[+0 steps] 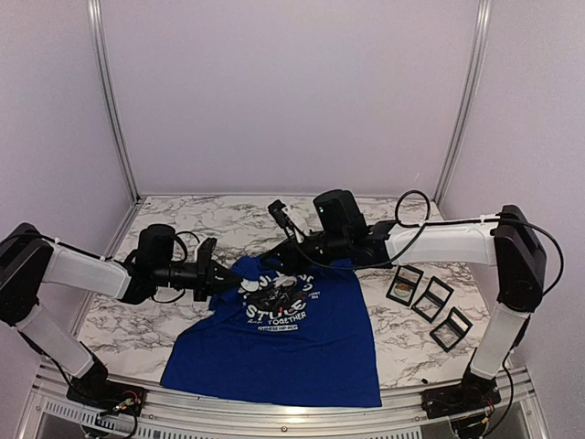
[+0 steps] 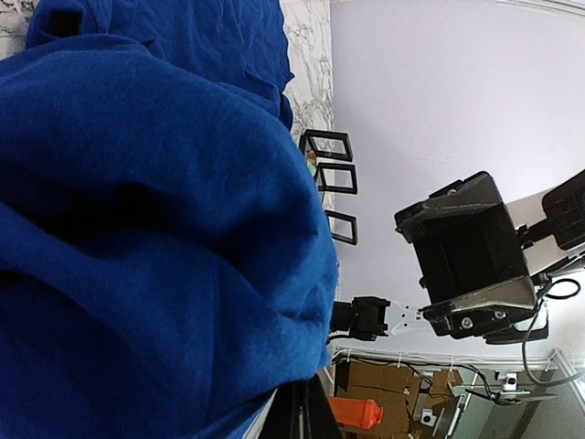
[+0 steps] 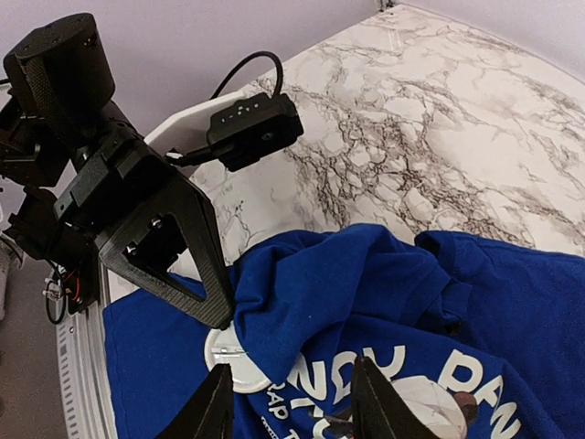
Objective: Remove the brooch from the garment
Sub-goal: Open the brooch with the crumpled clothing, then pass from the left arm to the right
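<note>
The royal-blue garment [image 1: 292,338] lies on the marble table, its panda print and white lettering [image 1: 279,306] facing up. My left gripper [image 1: 219,277] is shut on a fold of the shirt near its left shoulder and holds it lifted; in the right wrist view its black fingers [image 3: 187,261] pinch that fold [image 3: 311,293]. Under the lifted fold shows the brooch [image 3: 228,361], a white round disc with its pin back up. My right gripper [image 3: 292,370] is open, hovering just above the brooch and lettering. Blue cloth [image 2: 146,238] fills about the left half of the left wrist view, and the left fingertips show at the bottom.
Three small black-framed boxes [image 1: 405,283] [image 1: 432,299] [image 1: 451,328] lie on the table right of the shirt. Pale walls with metal posts [image 1: 114,101] close the back and sides. The right gripper's body [image 2: 466,256] shows in the left wrist view.
</note>
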Tool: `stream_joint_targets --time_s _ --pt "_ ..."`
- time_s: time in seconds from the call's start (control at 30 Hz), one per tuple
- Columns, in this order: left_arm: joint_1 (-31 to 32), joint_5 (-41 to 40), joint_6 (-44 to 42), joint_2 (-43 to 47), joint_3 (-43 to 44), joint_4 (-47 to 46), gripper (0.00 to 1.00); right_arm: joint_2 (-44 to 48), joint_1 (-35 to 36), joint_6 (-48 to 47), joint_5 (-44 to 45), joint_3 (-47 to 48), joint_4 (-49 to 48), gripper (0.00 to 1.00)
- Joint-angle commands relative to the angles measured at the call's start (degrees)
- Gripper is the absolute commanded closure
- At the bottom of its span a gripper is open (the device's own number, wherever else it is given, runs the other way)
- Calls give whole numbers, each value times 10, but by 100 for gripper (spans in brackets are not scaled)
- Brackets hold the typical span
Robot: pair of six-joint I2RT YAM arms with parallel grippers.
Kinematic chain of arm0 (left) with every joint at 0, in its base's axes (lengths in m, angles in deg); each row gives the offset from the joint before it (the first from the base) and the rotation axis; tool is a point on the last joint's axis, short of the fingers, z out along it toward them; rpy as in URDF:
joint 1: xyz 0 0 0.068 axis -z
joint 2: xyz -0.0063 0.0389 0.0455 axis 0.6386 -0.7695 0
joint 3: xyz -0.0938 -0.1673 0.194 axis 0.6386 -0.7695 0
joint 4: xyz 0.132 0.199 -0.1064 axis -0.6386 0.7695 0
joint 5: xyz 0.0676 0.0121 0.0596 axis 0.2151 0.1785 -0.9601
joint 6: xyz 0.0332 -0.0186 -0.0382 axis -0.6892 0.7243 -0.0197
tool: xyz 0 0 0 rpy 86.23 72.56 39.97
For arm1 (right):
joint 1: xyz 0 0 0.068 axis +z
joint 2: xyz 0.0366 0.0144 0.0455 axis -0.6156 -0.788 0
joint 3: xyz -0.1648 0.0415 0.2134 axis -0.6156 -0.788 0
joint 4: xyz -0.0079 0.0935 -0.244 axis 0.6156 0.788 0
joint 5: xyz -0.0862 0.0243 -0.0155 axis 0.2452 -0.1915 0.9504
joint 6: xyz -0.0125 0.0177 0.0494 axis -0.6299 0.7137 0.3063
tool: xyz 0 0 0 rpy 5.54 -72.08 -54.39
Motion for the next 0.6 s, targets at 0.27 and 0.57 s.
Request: stream_joint_targets --time_s 0.27,0.57 --pt "-4 10 137 0 -42 -105 100 103 79 -138 155 -131 -71 68" --pt "-3 11 196 17 -20 -61 100 120 174 -284 346 -225 -232 71"
